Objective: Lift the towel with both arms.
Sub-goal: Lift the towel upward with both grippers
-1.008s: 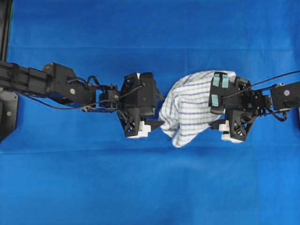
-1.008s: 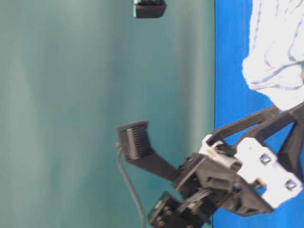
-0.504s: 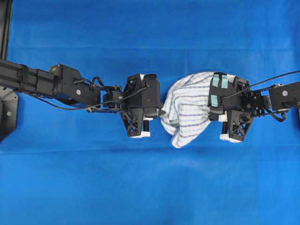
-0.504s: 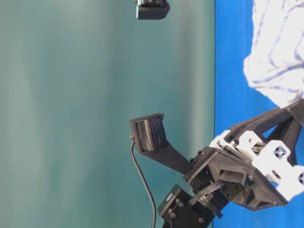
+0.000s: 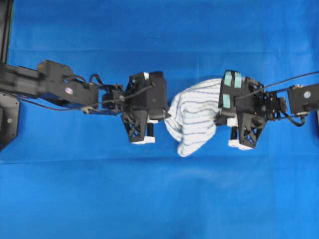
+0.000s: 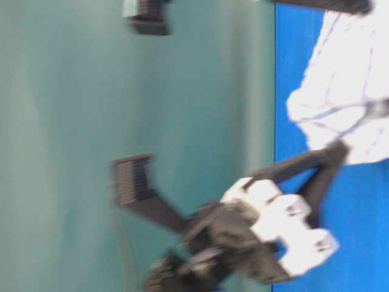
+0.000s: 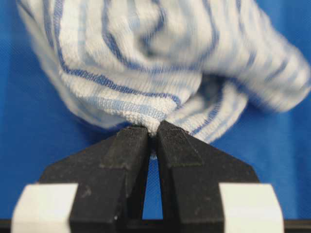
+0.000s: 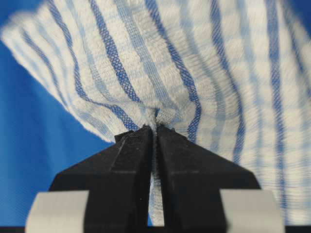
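The towel, white with blue and grey check stripes, hangs bunched between my two grippers over the blue table covering. My left gripper is shut on the towel's left edge; the left wrist view shows its tips pinching a fold of the towel. My right gripper, with teal pads on its body, is shut on the right side; in the right wrist view its tips clamp the cloth. The table-level view shows the towel off the surface.
A black mount stands at the table's left edge. Cables trail along both arms. A plain teal wall fills the table-level background. The blue covering spreads on all sides of the towel.
Both grippers have risen with the towel and drifted a little left in the overhead view. The towel is drawn into a narrower bundle and its lower part has left the table.
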